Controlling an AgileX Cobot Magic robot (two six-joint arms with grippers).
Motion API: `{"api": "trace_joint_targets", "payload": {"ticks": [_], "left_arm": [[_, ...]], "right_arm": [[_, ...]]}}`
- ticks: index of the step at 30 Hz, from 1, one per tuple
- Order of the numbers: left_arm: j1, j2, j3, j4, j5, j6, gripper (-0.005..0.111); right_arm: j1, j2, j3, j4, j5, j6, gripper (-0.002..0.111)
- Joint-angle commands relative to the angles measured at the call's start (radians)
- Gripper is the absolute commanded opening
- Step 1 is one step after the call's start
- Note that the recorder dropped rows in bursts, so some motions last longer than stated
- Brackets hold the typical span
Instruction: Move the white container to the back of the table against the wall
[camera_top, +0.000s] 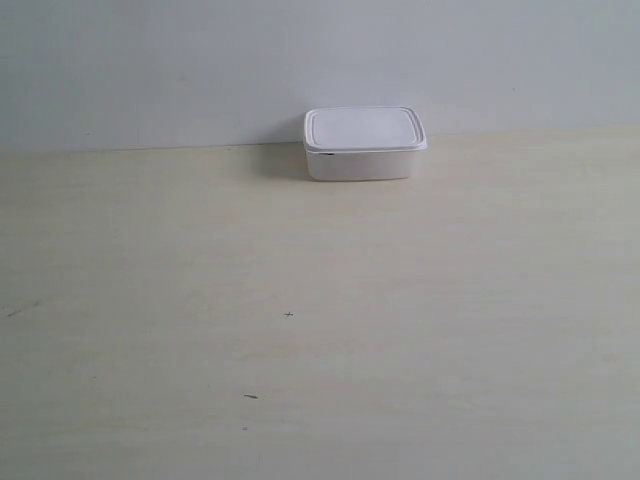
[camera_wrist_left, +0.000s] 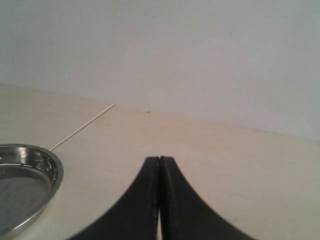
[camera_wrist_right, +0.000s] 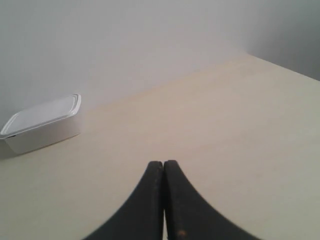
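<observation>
The white container (camera_top: 362, 144), lidded, stands at the back of the table (camera_top: 320, 330) right by the wall (camera_top: 300, 60); whether it touches the wall I cannot tell. The right wrist view also shows the white container (camera_wrist_right: 42, 124), well away from my right gripper (camera_wrist_right: 163, 163), which is shut with nothing between its black fingers. My left gripper (camera_wrist_left: 159, 159) is shut too, empty, hovering over bare table (camera_wrist_left: 225, 165). Neither arm appears in the exterior view.
A shiny metal plate (camera_wrist_left: 22, 182) lies on the table close beside the left gripper. A thin pale line (camera_wrist_left: 82, 127) runs across the table towards the wall (camera_wrist_left: 175, 50). A table edge or corner (camera_wrist_right: 280, 65) shows in the right wrist view.
</observation>
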Motion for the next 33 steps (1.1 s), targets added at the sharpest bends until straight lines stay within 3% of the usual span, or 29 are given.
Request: {"api": "trace_joint_targets", "payload": {"ticks": [1, 5, 10, 33], "left_arm": [[0.003, -0.006, 0.003, -0.042, 0.063, 0.068, 0.0], [0.003, -0.006, 0.003, -0.28, 0.146, 0.118, 0.0], [0.003, -0.006, 0.003, -0.287, 0.215, 0.189, 0.0], [-0.018, -0.006, 0.003, -0.28, 0.215, 0.192, 0.0]], "right_arm": [[-0.005, -0.006, 0.005, -0.008, 0.011, -0.007, 0.0], [-0.005, -0.006, 0.005, -0.008, 0.011, -0.007, 0.0], [-0.005, -0.006, 0.005, -0.008, 0.011, -0.007, 0.0], [-0.005, -0.006, 0.005, -0.006, 0.011, -0.007, 0.0]]}}
